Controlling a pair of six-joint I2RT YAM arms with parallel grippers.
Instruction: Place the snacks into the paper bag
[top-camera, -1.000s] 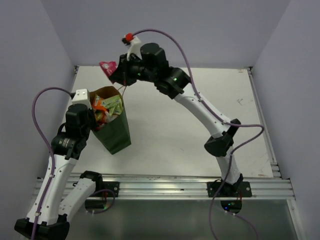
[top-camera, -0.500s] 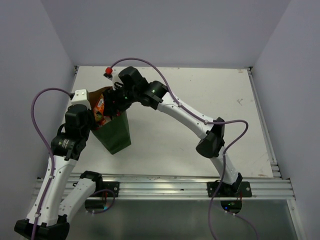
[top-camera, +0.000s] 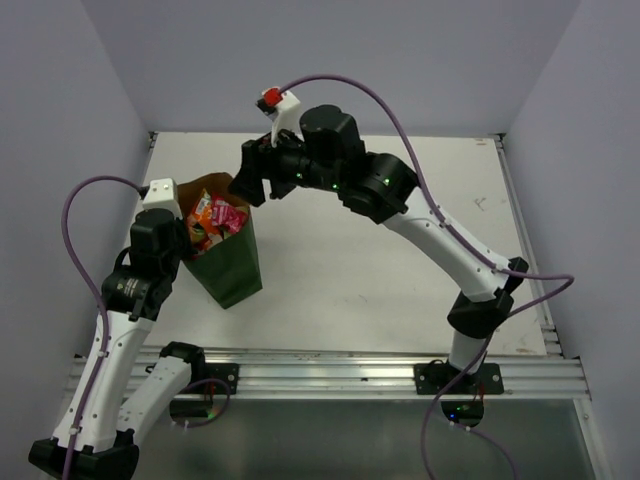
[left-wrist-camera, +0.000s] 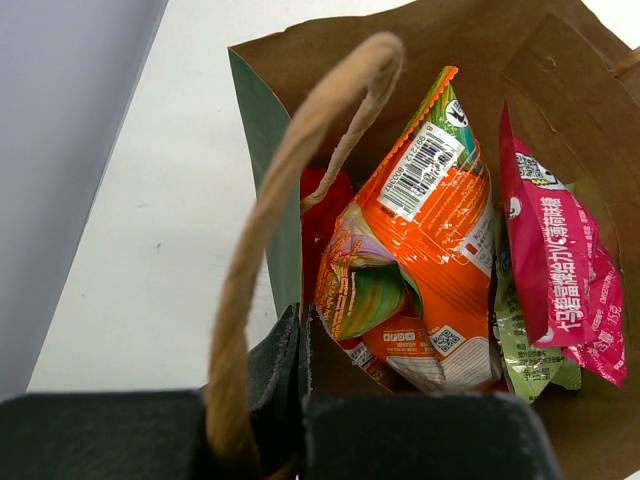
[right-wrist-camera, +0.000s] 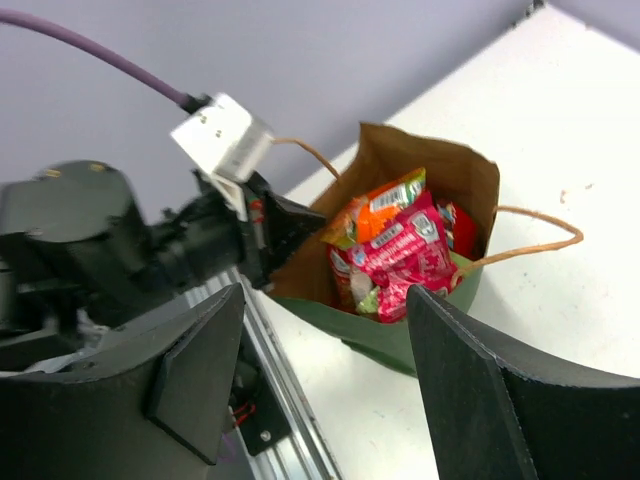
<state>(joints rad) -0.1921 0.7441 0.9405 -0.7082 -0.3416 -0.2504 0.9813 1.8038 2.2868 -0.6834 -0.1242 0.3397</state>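
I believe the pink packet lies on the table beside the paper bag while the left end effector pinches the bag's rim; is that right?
Not quite: the pink packet sits inside the paper bag, not on the table, as the left wrist view shows. The left end effector does pinch the bag's rim.

The left arm (top-camera: 100, 345) and the right arm (top-camera: 430, 235): white, black and purple.
Each arm has long white tubes joined by round black parts. A thin purple cable (top-camera: 68, 215) loops along each one. Each arm has a small white box (top-camera: 160, 190) near its end, and the box on the right arm has a red cap (top-camera: 268, 98). A tiny green light (top-camera: 379, 182) glows on the right arm. The fingers (right-wrist-camera: 195, 370) are dark, flat and wide, like paddles. The feet (top-camera: 445, 378) are black.
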